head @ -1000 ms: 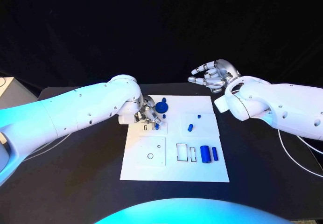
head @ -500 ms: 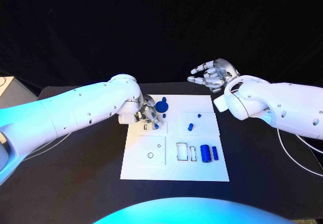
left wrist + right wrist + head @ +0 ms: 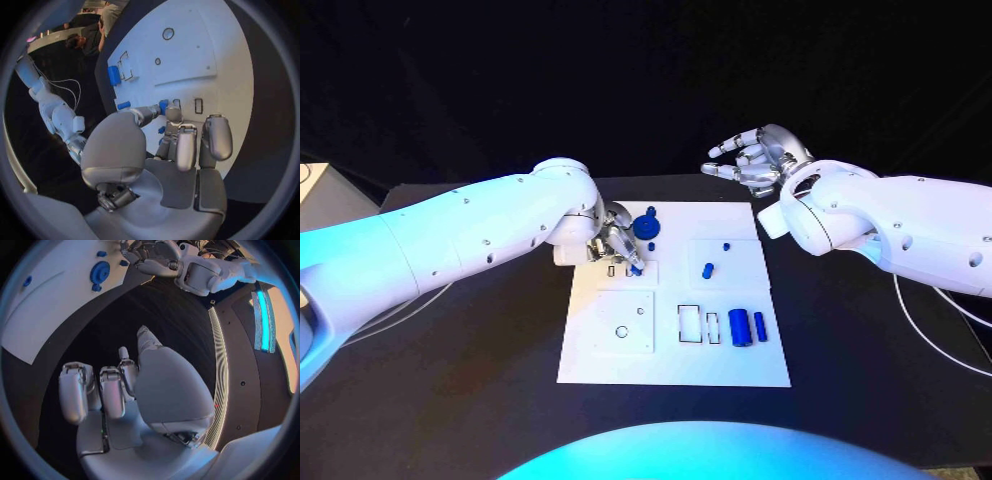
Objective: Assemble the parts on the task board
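Observation:
The white task board (image 3: 678, 355) lies in the middle of the black table. My left hand (image 3: 619, 245) is low over its far left section and pinches a small blue part (image 3: 635, 268) between thumb and finger. The same blue part (image 3: 164, 105) sits at the fingertips of the left hand (image 3: 178, 145), right beside two small rectangular slots (image 3: 199, 105). A blue gear (image 3: 643, 232) stands just beyond the hand. My right hand (image 3: 759, 160) hangs raised past the board's far edge, fingers apart and holding nothing; the right hand (image 3: 119, 390) is over bare table.
Two blue cylinders (image 3: 738, 328) lie side by side at the board's right, next to rectangular recesses (image 3: 689, 326). A short blue piece (image 3: 708, 271) and a tiny blue peg (image 3: 726, 247) sit mid-board. A white box (image 3: 312, 190) stands at the table's far left.

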